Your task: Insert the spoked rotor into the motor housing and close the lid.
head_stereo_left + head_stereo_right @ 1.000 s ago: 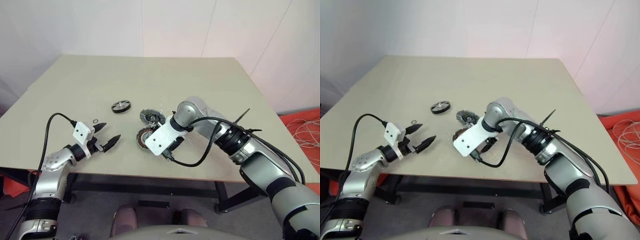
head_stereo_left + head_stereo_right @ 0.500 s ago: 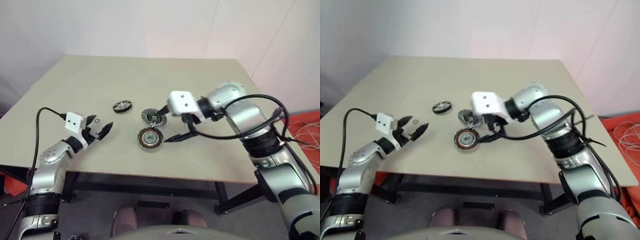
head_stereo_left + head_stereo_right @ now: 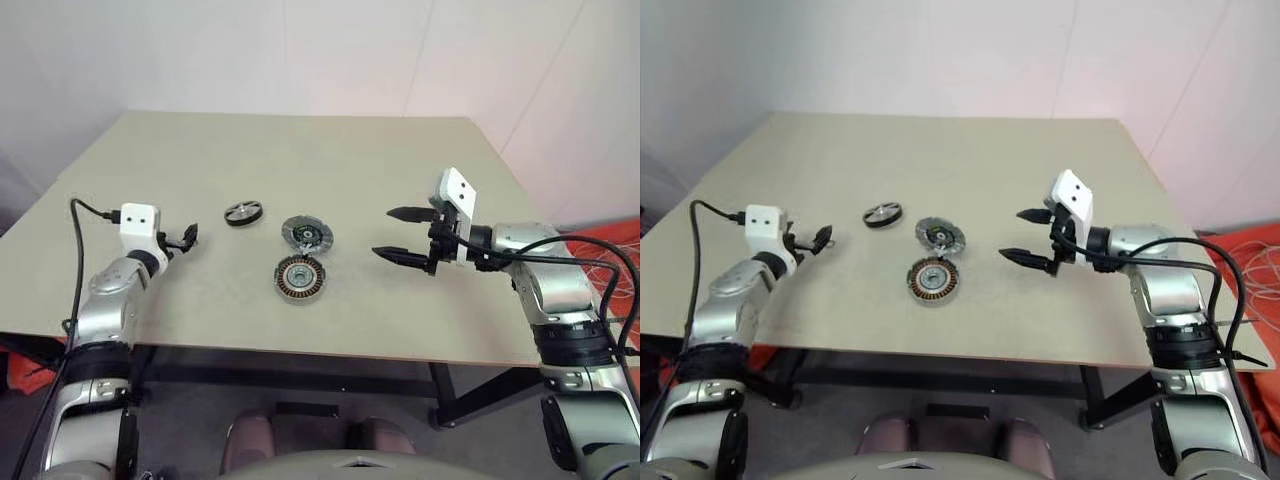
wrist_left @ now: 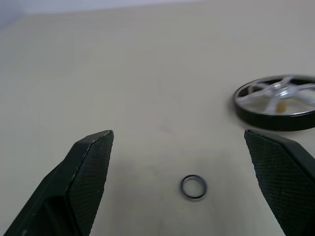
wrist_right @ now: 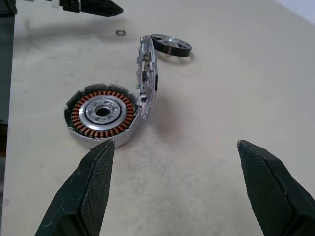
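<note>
The motor housing (image 3: 299, 278), a silver can with copper windings, lies near the table's front. Just behind it the grey lid (image 3: 306, 233) stands tilted on its edge (image 5: 146, 78), next to the housing's rim (image 5: 101, 113). The spoked rotor (image 3: 242, 212) lies flat farther back and to the left. My right gripper (image 3: 385, 232) hangs open to the right of the housing and lid, holding nothing. My left gripper (image 4: 178, 132) is open low over the table on the left, well clear of the rotor (image 4: 275, 101).
A tiny thin washer ring (image 4: 193, 187) lies on the table between my left gripper's fingers (image 4: 91, 172). The beige table (image 3: 300, 150) stretches bare behind the parts. Its front edge runs close to the housing.
My right gripper has swung off to the right, away from the housing and lid, and rolled over. My left gripper has moved left and further onto the table, over the washer ring.
</note>
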Robot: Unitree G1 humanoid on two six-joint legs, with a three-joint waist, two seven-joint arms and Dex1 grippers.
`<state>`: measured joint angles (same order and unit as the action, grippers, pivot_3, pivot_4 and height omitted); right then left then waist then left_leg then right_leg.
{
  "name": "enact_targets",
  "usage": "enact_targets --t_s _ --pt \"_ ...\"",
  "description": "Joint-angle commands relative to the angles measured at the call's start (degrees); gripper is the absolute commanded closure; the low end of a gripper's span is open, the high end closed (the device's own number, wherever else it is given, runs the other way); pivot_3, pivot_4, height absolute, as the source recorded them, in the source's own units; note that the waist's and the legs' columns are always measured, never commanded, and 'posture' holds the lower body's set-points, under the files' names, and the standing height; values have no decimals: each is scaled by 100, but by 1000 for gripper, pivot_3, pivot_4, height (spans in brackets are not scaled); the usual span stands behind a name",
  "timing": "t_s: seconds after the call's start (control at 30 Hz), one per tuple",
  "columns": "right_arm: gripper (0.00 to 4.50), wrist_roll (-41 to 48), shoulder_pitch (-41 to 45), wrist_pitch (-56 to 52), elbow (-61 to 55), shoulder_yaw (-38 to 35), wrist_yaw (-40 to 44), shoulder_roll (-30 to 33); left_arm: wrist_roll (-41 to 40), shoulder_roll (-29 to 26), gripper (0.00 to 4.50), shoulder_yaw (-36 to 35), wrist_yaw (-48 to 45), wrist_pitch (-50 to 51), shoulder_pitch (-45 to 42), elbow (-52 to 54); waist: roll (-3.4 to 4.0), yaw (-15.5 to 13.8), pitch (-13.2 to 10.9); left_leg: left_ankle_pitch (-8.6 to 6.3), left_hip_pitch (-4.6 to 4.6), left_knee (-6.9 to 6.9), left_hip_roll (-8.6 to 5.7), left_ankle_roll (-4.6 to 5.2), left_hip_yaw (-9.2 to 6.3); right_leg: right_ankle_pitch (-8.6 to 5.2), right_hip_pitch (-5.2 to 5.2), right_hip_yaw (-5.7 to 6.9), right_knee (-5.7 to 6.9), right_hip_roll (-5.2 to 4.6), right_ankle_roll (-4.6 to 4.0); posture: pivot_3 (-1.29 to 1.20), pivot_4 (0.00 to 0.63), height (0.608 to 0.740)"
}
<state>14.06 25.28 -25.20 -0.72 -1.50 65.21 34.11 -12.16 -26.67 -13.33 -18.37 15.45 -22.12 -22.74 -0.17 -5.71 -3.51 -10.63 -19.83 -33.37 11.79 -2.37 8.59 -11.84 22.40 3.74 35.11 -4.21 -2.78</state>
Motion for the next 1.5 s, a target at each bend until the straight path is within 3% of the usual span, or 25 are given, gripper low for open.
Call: enact_targets --t_s 0.03,0.67,1.27,1.37,1.5 --pt "20 246 51 8 -274 -80 -99 43 75 88 0 2 174 36 -303 -188 0 -2 0 0 -2 0 0 1 0 0 -1 0 -3 0 0 0 0 740" --pt "20 431 63 24 -349 13 -208 137 175 341 0 75 364 848 -205 -202 0 -5 1 -7 -16 3 3 12 -3 20 -1 13 -24 -1 -34 0 0 740" --pt "20 470 -18 89 -341 71 -286 231 394 433 0 311 272 537 -717 -923 3 -116 1 -6 -13 3 2 11 -4 1 -8 14 -24 -5 -1 0 0 740" --pt "0 475 -26 98 -337 63 -299 245 396 470 799 324 258 541 -723 -929 3 -136 1 -6 -13 3 1 11 -4 1 -8 14 -24 -5 -1 0 0 740" --pt "0 475 -30 115 -329 72 -319 260 531 441 2185 414 316 473 -715 -994 4 -141 2 -6 -12 4 1 11 -4 1 -8 14 -25 -5 -1 0 0 740"
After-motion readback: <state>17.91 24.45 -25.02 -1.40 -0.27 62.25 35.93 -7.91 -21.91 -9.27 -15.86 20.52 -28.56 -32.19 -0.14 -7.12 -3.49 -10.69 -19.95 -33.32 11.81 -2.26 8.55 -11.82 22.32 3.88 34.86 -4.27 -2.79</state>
